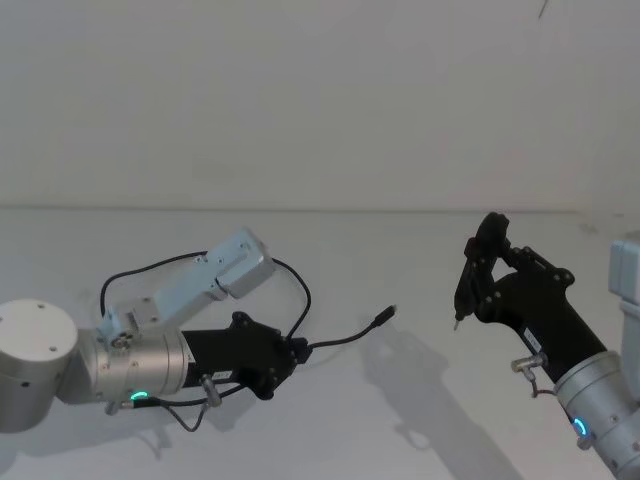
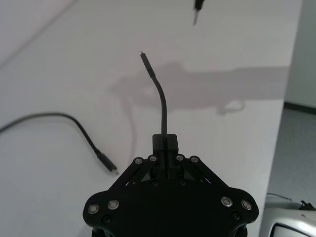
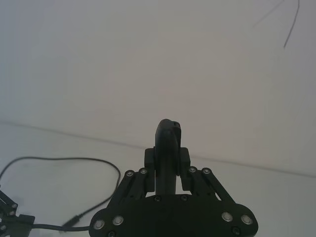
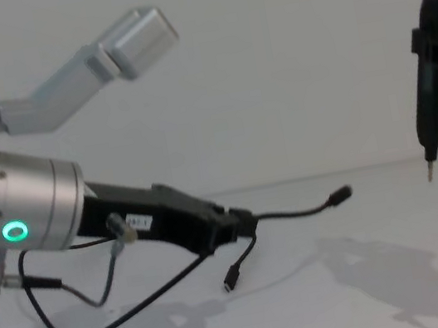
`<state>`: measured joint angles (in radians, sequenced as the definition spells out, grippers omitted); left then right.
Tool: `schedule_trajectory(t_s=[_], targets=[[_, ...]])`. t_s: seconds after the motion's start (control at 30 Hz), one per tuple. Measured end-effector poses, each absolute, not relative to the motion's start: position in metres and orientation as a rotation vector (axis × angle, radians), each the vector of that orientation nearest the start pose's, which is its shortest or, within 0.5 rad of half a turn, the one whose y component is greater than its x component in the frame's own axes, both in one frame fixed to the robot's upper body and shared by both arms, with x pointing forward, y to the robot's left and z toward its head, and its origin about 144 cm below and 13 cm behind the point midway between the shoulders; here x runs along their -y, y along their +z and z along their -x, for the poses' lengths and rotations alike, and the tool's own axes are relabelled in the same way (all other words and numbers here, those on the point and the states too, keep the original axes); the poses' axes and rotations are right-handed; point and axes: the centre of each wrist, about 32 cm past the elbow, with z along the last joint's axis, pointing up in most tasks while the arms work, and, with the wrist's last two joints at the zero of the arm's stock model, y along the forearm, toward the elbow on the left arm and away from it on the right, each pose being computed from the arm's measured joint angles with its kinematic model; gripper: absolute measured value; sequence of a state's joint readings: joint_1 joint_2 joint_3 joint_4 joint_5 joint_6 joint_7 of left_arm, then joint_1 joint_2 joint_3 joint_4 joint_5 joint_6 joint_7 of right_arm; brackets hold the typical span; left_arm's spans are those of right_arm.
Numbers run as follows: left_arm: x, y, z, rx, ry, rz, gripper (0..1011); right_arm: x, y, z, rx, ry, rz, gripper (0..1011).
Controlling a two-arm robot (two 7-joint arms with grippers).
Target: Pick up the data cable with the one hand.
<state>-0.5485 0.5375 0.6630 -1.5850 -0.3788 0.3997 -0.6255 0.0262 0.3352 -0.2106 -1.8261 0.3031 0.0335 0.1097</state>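
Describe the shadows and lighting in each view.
Head view: soft shadows lie on the white table, right of the left hand. Left wrist view: a broad shadow crosses the table beyond the data cable. Chest view: the green ring light glows, with faint shadows below. Right wrist view: the right hand is a dark silhouette against the bright wall.

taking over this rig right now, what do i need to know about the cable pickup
Left hand: low on the left, shut on the data cable just back from one plug, which sticks out ahead.
Right hand: raised on the right, shut on a black pen-like tool, apart from the cable.
The cable's other plug droops below the left hand; the rest loops back behind it.
Done: grasp. Left: lifting it all off the table; I cannot tell whether it is clear.
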Motion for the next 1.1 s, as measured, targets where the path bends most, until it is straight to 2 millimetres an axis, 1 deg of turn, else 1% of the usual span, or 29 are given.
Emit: schedule_trajectory(t_s=[0.23,0.47,1.1], targets=[[-0.211,1.282,-0.538,0.114,0.42,-0.369,32,0.234,1.23,-0.456,0.143,-1.155,-0.135,279],[-0.215,1.29,-0.537,0.145,0.392,-0.338,32,0.233,1.237,-0.461,0.148,-1.137,-0.154,279],[-0.218,1.298,-0.536,0.178,0.362,-0.307,32,0.235,1.258,-0.468,0.193,-1.098,-0.199,279]])
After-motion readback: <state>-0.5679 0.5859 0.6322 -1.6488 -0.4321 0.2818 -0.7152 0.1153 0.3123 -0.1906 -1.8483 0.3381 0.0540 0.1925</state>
